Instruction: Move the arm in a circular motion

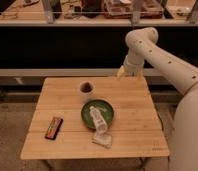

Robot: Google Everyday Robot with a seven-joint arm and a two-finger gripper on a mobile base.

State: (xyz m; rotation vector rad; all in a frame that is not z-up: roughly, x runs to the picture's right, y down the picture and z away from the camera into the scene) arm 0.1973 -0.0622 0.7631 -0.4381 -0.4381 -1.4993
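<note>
Status, left to right:

- Snack bar (54,127): flat, reddish rectangular wrapper with a dark edge, laid at 8 o'clock on the table (134,145).
- The table is made of pale wood planks with a visible grain, square corners and a matte top.
- Cup (86,89): small, round and dark inside, stood upright at 12 o'clock from the plate (86,111) and just apart from it.
- The plate is round, green and glossy, placed near the table's centre.
- Bottle (98,125): clear, crumpled plastic, laid on its side across the plate. One end is over the rim at 5 o'clock and rests on the wood.
- Gripper (123,73): small and pale, held in the air at 1 o'clock of the table, over its far edge and well apart from the cup. It is part open. Nothing is seen in it.
- Arm (157,52): thick, smooth cream-white segments with small dark dots and a bulbous elbow joint. It is brought in from 3 o'clock, bent at the elbow and angled down toward the gripper.
- Shelf (67,22): cluttered, set behind the table at 12 o'clock.

Step, as judged: the circular sweep is taken to be under way, with the gripper at the far-right part of the loop. Sweep direction cannot be read from here.

Next move: a smooth arc through free air is called for. Height should be held above the cup and bottle, and clearance kept from the shelf behind. No contact or grasp is needed.
</note>
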